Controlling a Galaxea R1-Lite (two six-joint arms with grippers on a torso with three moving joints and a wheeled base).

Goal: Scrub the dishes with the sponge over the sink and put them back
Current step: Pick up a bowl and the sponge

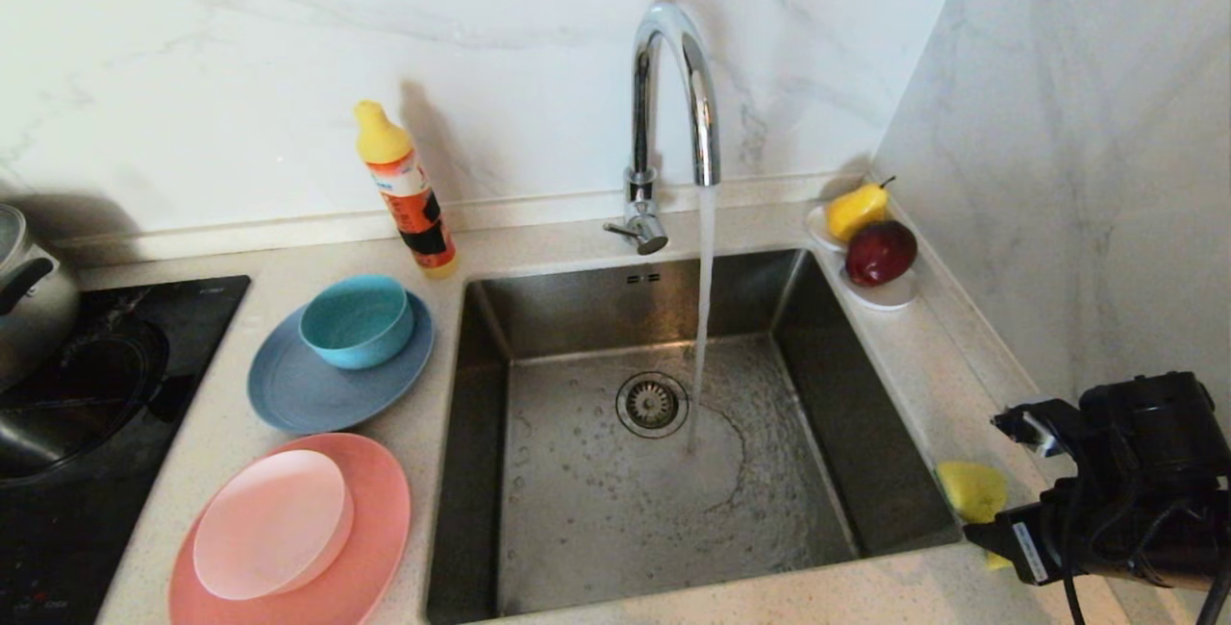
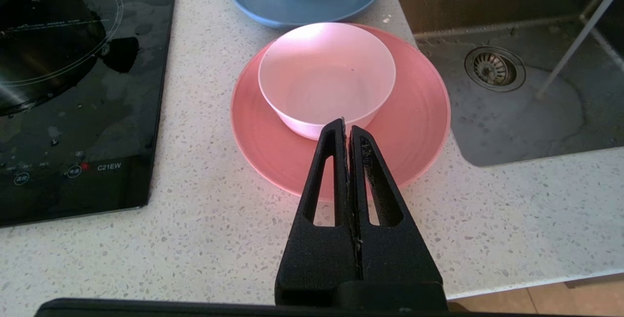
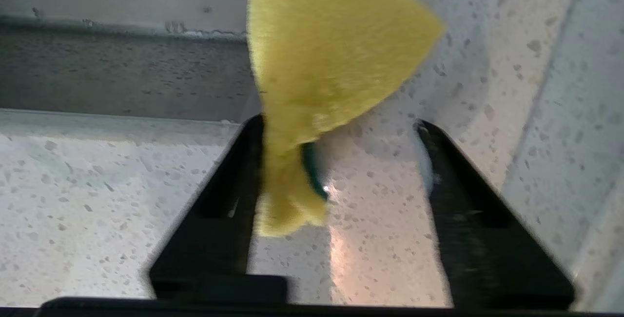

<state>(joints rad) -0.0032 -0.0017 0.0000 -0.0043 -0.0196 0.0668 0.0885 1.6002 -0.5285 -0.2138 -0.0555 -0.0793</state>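
The yellow sponge (image 1: 971, 490) with a green side lies on the counter at the sink's right front corner. My right gripper (image 1: 983, 476) is open around it, and the sponge (image 3: 321, 53) sits close to one finger with a wide gap to the other. The sink (image 1: 625, 308) has water running into it from the faucet (image 1: 673, 77). To its left a teal bowl (image 1: 356, 320) stands on a grey-blue plate (image 1: 298, 394), and a smaller pale pink bowl (image 1: 272, 524) rests on a salmon-pink plate (image 1: 375, 519). My left gripper (image 2: 347, 124) is shut and empty, parked in front of the pink plate and bowl.
An orange detergent bottle (image 1: 409, 192) stands behind the dishes. A white dish with a pear and an apple (image 1: 870, 240) sits at the sink's back right corner. A black cooktop (image 1: 96, 385) with a pot (image 1: 24, 288) is at far left. A marble wall closes the right side.
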